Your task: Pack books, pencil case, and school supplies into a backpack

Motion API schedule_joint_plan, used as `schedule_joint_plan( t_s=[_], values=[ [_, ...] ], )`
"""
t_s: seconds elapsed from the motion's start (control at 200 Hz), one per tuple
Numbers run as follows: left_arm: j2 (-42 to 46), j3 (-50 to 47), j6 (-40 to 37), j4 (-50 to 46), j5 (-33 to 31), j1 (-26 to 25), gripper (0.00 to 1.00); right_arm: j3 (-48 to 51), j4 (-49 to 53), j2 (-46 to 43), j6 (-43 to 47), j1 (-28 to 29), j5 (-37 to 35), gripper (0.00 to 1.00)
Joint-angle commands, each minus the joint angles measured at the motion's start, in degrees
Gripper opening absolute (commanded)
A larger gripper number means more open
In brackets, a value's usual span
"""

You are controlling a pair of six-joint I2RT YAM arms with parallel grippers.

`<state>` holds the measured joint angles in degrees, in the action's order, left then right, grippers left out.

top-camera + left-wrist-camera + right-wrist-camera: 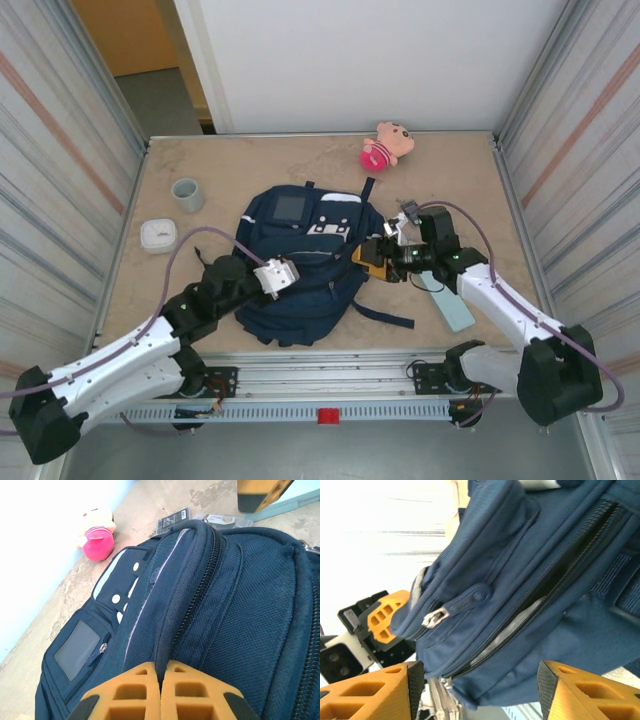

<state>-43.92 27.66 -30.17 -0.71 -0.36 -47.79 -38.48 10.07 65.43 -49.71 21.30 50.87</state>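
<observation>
The navy backpack (300, 262) lies flat mid-table. My left gripper (162, 667) is shut on a ridge of its fabric beside a zipper (200, 590); from above it (297, 273) sits over the bag's middle. My right gripper (477, 690) is open at the bag's right side (372, 256), its fingers (370, 692) wide on either side of a partly open zipper showing grey lining (517, 625). The pale teal pencil case (452, 305) lies right of the bag. A dark gadget (172, 519) and a silvery-clear piece (220, 517) lie beyond the bag. The book is out of view.
A pink-and-tan plush toy (386, 145) lies at the back. A grey cup (187, 194) and a white rounded box (158, 235) stand left of the bag. A dark strap (385, 316) trails toward the front edge. Metal walls close in both sides.
</observation>
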Motion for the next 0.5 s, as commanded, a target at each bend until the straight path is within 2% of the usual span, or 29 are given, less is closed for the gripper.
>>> schedule_joint_plan(
  t_s=[0.0, 0.19, 0.291, 0.376, 0.491],
  values=[
    [2.70, 0.21, 0.42, 4.14, 4.44, 0.39, 0.00, 0.50, -7.57, 1.50, -6.04, 2.34, 1.51, 0.63],
    [1.28, 0.10, 0.75, 5.19, 6.46, 0.51, 0.00, 0.58, -14.23, 4.08, -11.18, 5.75, -0.11, 0.63],
    [0.13, 0.53, 0.60, 5.32, 6.61, 0.53, 0.00, 0.72, -16.82, 4.88, -13.22, 7.29, -1.79, 0.58],
    [-0.44, 1.43, 1.26, 4.19, 6.38, 0.48, 0.00, 1.20, -19.09, 4.96, -15.31, 7.94, -3.14, 0.48],
    [-0.88, 5.01, 5.36, -2.17, 5.42, 0.20, 0.02, 2.11, -22.42, 4.01, -16.82, 8.66, -5.48, 0.22]
  ],
)
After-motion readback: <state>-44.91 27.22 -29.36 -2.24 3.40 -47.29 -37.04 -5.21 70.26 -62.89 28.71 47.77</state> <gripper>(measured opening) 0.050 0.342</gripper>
